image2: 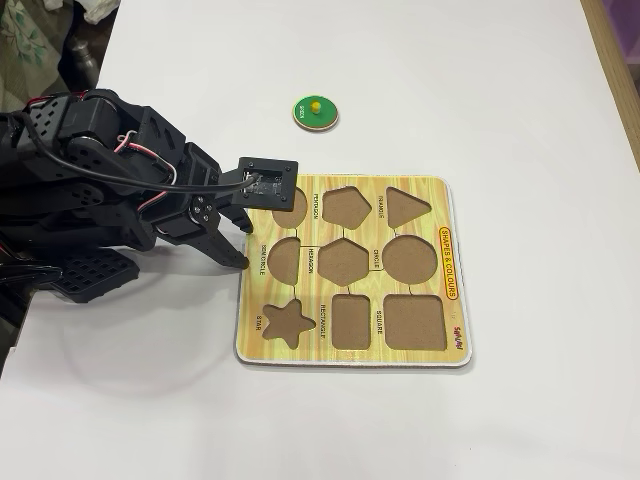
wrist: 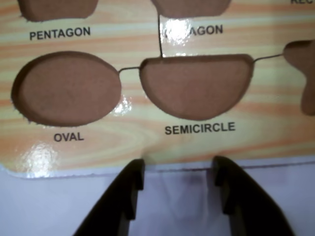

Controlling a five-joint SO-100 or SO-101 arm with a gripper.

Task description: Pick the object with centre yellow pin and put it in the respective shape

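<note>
**Beside the board's left edge: claw empty, disc well apart**

At the left edge of the puzzle board (image2: pixel 440 355), as the fixed view shows it, the claw (image2: pixel 243 243) is held open with nothing between its jaws. The green disc with the yellow knob (image2: pixel 315 111) is seen on the white table (image2: pixel 500 90), beyond the board's far edge, up and right of the claw. The CIRCLE cut-out (image2: pixel 409 258) is left unfilled.

Bright, even light; glare on board (wrist: pixel 39 157)
</note>
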